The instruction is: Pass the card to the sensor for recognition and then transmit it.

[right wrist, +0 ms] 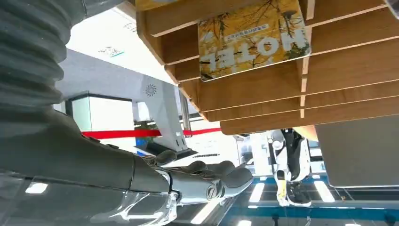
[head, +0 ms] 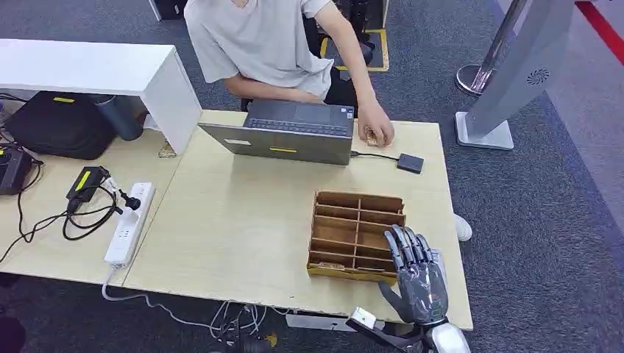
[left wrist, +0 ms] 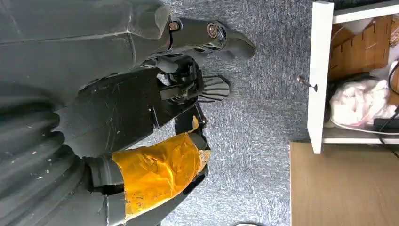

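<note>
A yellow card (right wrist: 251, 37) printed HOTEL stands in a slot of the wooden divided box (head: 357, 202), whose slats (right wrist: 329, 70) are close in the right wrist view. My right hand (head: 419, 272) hovers at the box's near right corner, fingers (right wrist: 211, 179) stretched out and apart, holding nothing. The small black sensor (head: 410, 162) lies at the table's far right, cabled to the laptop (head: 294, 132). My left hand (left wrist: 155, 174) hangs beside the table over the carpet, one digit wrapped in orange tape, with nothing in it.
A person sits behind the laptop, one hand (head: 375, 132) resting on the table near the sensor. A power strip (head: 129, 224), cables and a black bag (head: 59, 125) lie at the left under a white shelf (head: 88, 66). A grey kiosk stand (head: 515, 73) is beyond the table's right end.
</note>
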